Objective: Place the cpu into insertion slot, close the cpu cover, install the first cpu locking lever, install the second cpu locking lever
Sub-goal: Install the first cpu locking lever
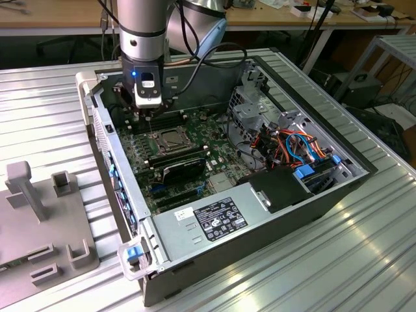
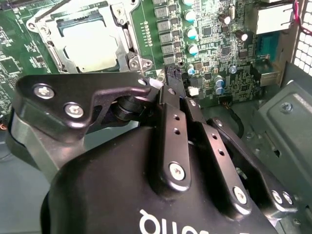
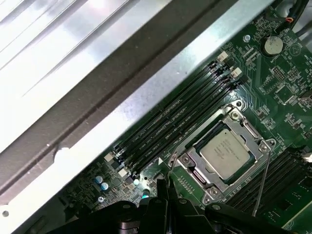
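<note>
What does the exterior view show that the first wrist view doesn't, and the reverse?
Exterior view: the whole open computer case, its power supply, coloured cables, and a grey fixture on the table beside it. First wrist view: a coin battery and a thin wire lever beside the chip. Both: that chip under its flat metal cover, the long black memory slots, and the shut fingers close by.

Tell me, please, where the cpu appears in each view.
Exterior view: cpu mid-board, beside the gripper.
Second wrist view: cpu just beyond the gripper.
First wrist view: cpu beside the long black memory slots.
Shared landmark: the silvery cover framing it.
</note>
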Robot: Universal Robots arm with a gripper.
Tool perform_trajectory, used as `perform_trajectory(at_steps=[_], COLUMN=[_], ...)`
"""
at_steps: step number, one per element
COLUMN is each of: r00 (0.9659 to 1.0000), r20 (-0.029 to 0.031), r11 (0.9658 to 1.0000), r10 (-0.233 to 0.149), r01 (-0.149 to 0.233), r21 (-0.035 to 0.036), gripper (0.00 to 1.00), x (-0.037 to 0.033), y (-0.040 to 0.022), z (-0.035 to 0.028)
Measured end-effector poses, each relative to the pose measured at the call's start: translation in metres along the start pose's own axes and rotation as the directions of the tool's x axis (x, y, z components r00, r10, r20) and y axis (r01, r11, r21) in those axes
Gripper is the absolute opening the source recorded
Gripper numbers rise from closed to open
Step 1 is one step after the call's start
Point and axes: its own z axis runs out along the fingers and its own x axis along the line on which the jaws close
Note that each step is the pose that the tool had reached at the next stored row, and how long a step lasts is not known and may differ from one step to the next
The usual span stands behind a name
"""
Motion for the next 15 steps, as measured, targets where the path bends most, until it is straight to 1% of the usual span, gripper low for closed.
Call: perform_trajectory(at_steps=[4, 11, 13, 15], r00=[1.0, 0.9996, 0.9995, 0.9994], r20=[-0.0017, -0.0046, -0.0048, -0.0048], r11=[1.0, 0.9996, 0.9995, 0.9994], r10=[-0.009, -0.027, -0.032, -0.035], r01=[0.009, 0.027, 0.032, 0.035], r21=[-0.002, -0.0057, -0.0061, -0.0062], gripper=[0.11, 0.11, 0.11, 0.11], x=[0.0001, -0.0018, -0.0053, -0.009], y=[0.0014, 0.009, 0.0139, 0.0174], z=[0.0009, 0.0041, 0.0061, 0.0074])
